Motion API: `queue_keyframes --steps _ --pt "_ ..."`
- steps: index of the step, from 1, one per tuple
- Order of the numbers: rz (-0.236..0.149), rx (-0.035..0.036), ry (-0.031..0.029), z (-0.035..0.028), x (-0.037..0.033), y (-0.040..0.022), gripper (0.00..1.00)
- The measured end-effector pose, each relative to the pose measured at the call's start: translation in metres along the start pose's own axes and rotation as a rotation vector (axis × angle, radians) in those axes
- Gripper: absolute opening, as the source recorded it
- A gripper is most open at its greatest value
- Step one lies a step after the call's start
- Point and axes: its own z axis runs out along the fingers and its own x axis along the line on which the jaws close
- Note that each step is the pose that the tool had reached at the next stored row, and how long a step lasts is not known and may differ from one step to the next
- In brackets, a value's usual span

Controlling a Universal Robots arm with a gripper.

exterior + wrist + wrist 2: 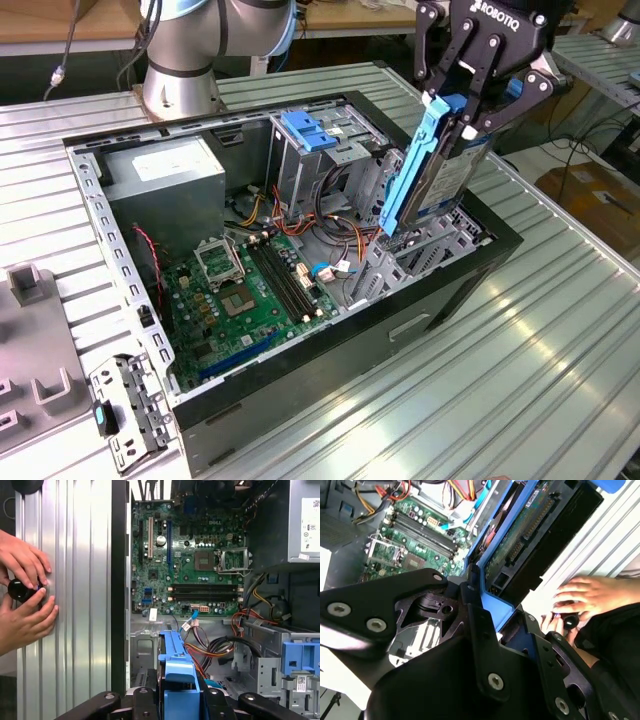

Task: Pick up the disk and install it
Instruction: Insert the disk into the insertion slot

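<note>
The disk (447, 178) hangs upright, a silver-grey drive with a white and blue label and blue side rails (413, 165). My gripper (478, 118) is shut on its upper end. The disk's lower end sits at the top of the metal drive bay (440, 245), at the open computer case's end toward the exterior view's right. In the second wrist view the disk's green circuit side (520, 537) and blue rail (492, 602) run out from between my black fingers (470, 612). The first wrist view has the blue rail (175, 667) over the case's inside.
The open case (330, 350) holds a motherboard (250, 285), a grey power supply box (165, 170), loose cables and a cage with a blue handle (305, 130). A person's hands (25, 595) hold a black knob (20, 589) on the ribbed table beside the case. A grey fixture (40, 380) lies at the exterior view's left.
</note>
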Motion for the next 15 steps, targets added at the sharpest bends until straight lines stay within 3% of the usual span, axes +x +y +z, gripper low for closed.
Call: queue_keyframes --steps 3,15 --pt "0.007 -0.0003 0.0 0.0052 -0.0001 -0.0056 0.37" --pt "0.011 -0.0003 0.0 0.0054 0.0 -0.0063 0.37"
